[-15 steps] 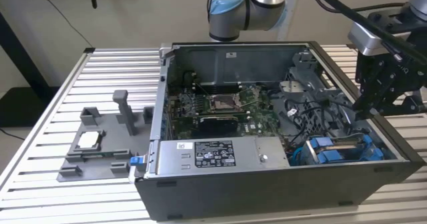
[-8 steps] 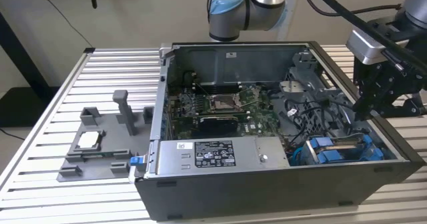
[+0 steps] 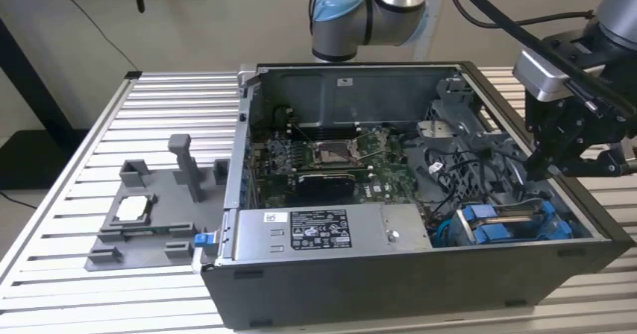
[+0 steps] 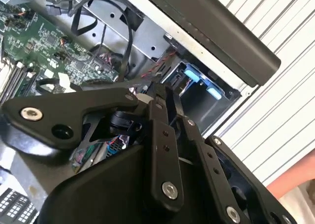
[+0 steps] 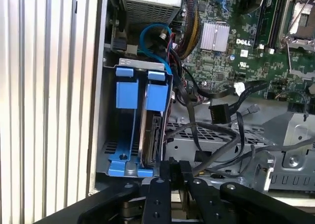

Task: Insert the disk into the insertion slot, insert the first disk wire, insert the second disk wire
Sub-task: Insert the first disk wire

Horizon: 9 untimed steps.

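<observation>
The disk stands on edge in the insertion slot, a small grey bay with blue plastic parts in the open computer case. In the exterior view the disk lies between blue tabs in the insertion slot at the case's near corner on the exterior view's right. My gripper hovers just beside the bay's end, its black fingers close together with the end of a black disk wire held between them. The gripper hangs above the bay, over a tangle of black wires. A loose black wire connector lies beside the bay.
The motherboard fills the case's middle. A grey labelled power-supply box sits at the front. A blue cable loop curls beyond the bay. On the slatted table a grey fixture stands at the exterior view's left.
</observation>
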Each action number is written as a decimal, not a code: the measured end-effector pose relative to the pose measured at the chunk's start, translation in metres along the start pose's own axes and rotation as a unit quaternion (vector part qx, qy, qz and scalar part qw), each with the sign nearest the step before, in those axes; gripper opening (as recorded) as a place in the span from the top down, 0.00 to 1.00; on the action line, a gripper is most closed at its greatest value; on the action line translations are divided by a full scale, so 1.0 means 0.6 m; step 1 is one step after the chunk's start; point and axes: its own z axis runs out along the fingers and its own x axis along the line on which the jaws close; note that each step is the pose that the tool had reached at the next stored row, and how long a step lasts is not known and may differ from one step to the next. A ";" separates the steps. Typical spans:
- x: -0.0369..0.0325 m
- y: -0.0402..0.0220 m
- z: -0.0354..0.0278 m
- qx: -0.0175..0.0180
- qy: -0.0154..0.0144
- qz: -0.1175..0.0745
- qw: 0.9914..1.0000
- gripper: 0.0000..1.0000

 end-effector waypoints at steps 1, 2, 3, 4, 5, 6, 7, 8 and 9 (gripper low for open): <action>0.000 -0.004 0.001 -0.002 0.004 0.000 1.000 0.81; 0.001 -0.007 0.001 -0.003 0.010 -0.001 1.000 0.81; 0.001 -0.011 0.001 -0.005 0.016 -0.001 1.000 0.81; 0.001 -0.014 0.002 -0.007 0.023 -0.002 1.000 0.81; 0.002 -0.016 0.002 -0.010 0.030 -0.002 1.000 0.81; 0.002 -0.018 0.002 -0.012 0.037 -0.003 0.999 0.81; 0.002 -0.019 0.002 -0.013 0.043 -0.003 0.999 0.81; 0.002 -0.021 0.003 -0.014 0.045 -0.003 0.999 0.81; 0.003 -0.021 0.003 -0.014 0.045 -0.002 0.999 0.81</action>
